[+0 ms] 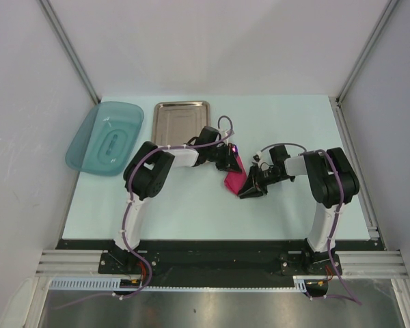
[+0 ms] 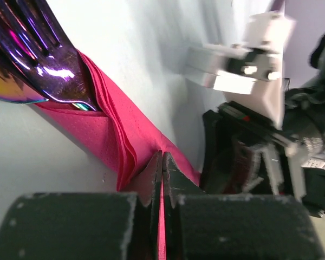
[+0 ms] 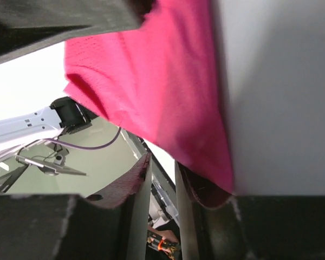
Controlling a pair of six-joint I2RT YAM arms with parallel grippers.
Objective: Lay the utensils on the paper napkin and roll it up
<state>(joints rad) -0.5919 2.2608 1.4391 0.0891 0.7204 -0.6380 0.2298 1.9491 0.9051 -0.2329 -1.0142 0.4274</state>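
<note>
Tight left pincer (image 2: 162, 162) on pink napkin (image 2: 105, 132)

The worktop (image 1: 191, 212) is a pale, plain surface. Along its far edge lie a rectangular steel tray (image 1: 182, 123), flat and left of centre, and just beside it to the left a translucent teal dish (image 1: 104, 139), which reaches out past the worktop's left edge. Near the middle, well apart from both, the magenta paper napkin (image 1: 233, 180) is folded into a narrow bundle held by the left gripper, and in the left wrist view the shiny purple fork (image 2: 40, 62) pokes out of one end of its folds, over the pink paper.
</note>
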